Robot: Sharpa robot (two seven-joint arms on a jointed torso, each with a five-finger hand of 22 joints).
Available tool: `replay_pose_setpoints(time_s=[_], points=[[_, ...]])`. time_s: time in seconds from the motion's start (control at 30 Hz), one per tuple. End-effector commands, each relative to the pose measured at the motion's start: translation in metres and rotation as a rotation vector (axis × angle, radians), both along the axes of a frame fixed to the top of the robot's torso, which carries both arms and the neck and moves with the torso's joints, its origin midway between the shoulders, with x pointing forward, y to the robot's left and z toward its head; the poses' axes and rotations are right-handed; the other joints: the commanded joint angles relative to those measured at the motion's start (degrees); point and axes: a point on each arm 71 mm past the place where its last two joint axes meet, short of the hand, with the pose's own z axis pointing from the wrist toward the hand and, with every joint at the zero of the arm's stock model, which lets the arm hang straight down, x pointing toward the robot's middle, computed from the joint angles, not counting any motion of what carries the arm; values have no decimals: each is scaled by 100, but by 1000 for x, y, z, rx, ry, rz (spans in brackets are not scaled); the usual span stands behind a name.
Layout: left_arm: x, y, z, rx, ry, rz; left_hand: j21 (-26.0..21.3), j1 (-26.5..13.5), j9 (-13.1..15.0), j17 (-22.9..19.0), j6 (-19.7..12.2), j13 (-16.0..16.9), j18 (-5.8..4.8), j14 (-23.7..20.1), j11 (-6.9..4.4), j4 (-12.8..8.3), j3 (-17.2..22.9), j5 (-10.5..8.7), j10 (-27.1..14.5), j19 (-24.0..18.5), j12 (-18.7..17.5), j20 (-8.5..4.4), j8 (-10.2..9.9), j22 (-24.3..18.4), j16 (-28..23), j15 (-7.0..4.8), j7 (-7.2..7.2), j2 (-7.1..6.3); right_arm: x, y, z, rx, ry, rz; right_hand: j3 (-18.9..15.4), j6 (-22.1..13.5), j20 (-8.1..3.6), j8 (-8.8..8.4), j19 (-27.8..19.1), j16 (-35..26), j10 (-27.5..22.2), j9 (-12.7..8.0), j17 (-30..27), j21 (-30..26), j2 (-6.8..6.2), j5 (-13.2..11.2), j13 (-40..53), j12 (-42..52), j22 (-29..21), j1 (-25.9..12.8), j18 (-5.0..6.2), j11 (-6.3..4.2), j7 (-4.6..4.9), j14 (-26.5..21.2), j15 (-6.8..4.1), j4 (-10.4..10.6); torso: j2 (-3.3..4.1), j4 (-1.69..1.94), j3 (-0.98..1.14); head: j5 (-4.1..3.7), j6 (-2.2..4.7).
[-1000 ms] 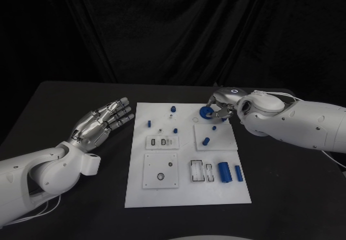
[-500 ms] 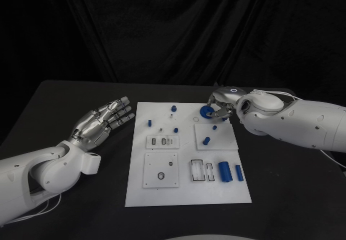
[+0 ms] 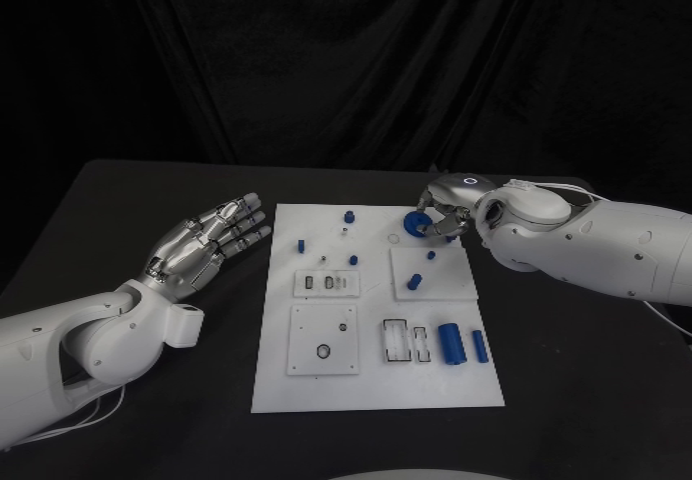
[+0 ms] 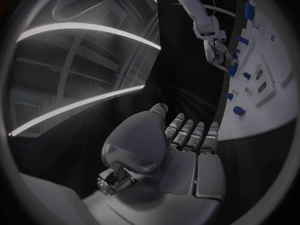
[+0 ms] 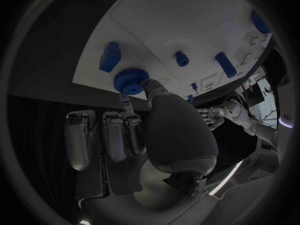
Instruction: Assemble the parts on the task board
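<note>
- Task board (image 3: 375, 390) lies in the middle of the black table (image 3: 130, 200), a white plate with raised white square blocks and small blue parts on it.
- Blue gear-like wheel (image 3: 418, 223) sits at the board's far right corner, pinched by the right hand (image 3: 444, 215); in the right wrist view the same wheel (image 5: 130, 81) shows a ridged rim, with the thumb and a fingertip touching it just off the board's edge (image 5: 94, 80).
- Right hand's other fingers (image 5: 112, 135) are curled in beside the thumb.
- Left hand (image 3: 205, 245) holds nothing: it is held open above the table with fingers stretched toward the board's far left corner, just beside the board's left edge and clear of it. The left wrist view shows the same palm (image 4: 187, 165) with fingers straight.
- Two blue cylinders (image 3: 449, 344) lie side by side on the board's near right part, next to a white slotted block (image 3: 392, 340).
- Short blue peg (image 3: 411, 282) stands in the square block (image 3: 433, 290) on the board's right side, with a smaller peg (image 3: 430, 254) farther back on the same block.
- Blue peg (image 3: 348, 216) stands near the board's far edge, and another blue piece (image 3: 300, 245) lies near its far left side.
- Whether the wheel rests on the board or is lifted off it cannot be told.
</note>
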Motion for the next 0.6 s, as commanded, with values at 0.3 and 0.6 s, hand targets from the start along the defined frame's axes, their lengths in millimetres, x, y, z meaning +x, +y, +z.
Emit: replay_pose_setpoints(time_s=[0.3,0.6], points=[[-2,5,11,-100,-134,33,38,53,3,10,20,9,-40,24,41,2,39,15,10,36,25,13,7,6,31,39,169,4,-6,-3,-2,11,-11,7,278,469,-70,388,604,14,606,673,1509,14,-4,153,1507,16,1510,-2,-44,-76,-367,611,-78,-346,-2,4,-1,24,12],[-3,5,11,-99,-132,33,41,51,4,12,24,10,-43,31,46,1,46,15,15,40,26,13,8,7,38,43,171,2,-10,2,8,27,-31,26,273,453,-79,407,604,14,606,718,1509,14,-16,139,1507,16,1510,-34,-44,-84,-373,611,-86,-351,-2,6,2,22,23]])
